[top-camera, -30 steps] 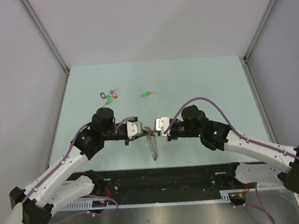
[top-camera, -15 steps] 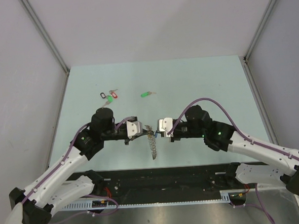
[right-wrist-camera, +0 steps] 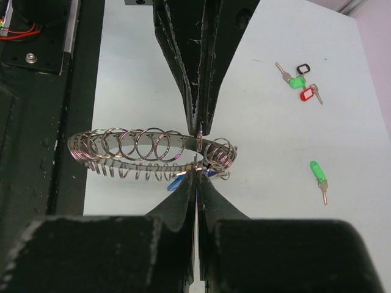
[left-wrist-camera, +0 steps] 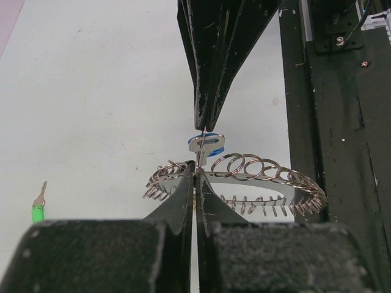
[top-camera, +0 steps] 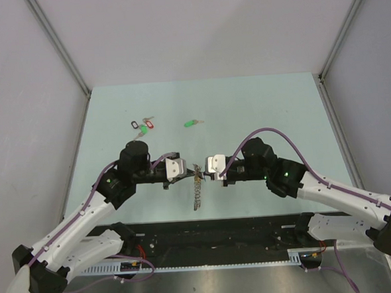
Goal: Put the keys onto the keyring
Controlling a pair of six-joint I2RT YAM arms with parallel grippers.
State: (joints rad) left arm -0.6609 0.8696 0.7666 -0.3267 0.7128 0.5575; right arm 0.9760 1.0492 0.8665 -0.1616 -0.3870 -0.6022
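Note:
The keyring (top-camera: 196, 193), a grey coil of wire loops, hangs between my two grippers near the table's front edge. My left gripper (top-camera: 184, 172) is shut on one loop of the keyring (left-wrist-camera: 256, 166), its tips (left-wrist-camera: 195, 171) pinching the wire. My right gripper (top-camera: 208, 171) faces it tip to tip and is shut on the blue-tagged key (left-wrist-camera: 206, 144). In the right wrist view the blue tag (right-wrist-camera: 175, 182) pokes out beside the closed tips (right-wrist-camera: 195, 174), right against the coil (right-wrist-camera: 128, 145). The green-tagged key (top-camera: 193, 123) lies flat on the table, farther back.
A bunch of keys tagged black, red and green (top-camera: 142, 126) lies at the back left of the pale green table (top-camera: 266, 109). A black rail with cables (top-camera: 220, 231) runs along the near edge under the arms. Grey walls enclose the table on three sides.
The right gripper has drifted a little to the right and settled by the ring. The hanging end of the keyring has swung slightly left. The left arm holds still.

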